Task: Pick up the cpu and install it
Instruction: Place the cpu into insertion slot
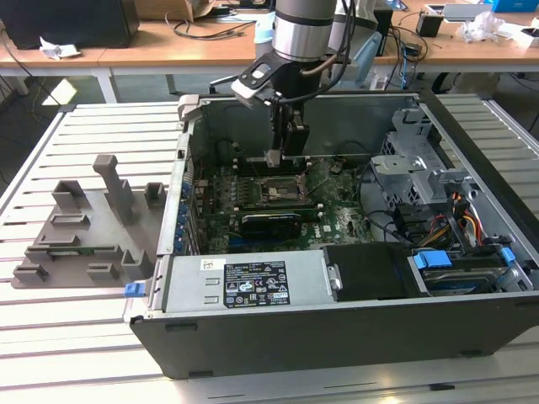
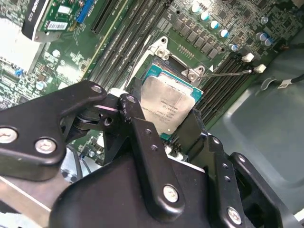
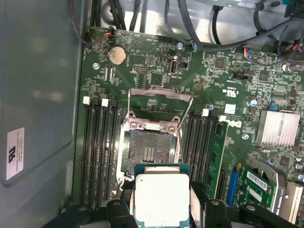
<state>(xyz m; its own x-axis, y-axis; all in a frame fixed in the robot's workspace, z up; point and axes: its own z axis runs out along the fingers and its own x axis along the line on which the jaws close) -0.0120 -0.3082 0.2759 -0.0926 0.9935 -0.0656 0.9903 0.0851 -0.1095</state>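
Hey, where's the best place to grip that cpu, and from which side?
Take the cpu by two opposite thin edges, from above its metal top. It is a flat, thin square, so only the edges offer purchase; the hand pinches it that way now, by the empty socket.

The flat square cpu chip (image 3: 160, 199) has a silver-grey metal top and a teal rim. The flat circuit motherboard (image 3: 142, 71) is dark green with silver dots. The angular metal fingers (image 2: 142, 140) are black.

Part of the cpu (image 2: 168, 102) behind the black hand (image 2: 161, 122).
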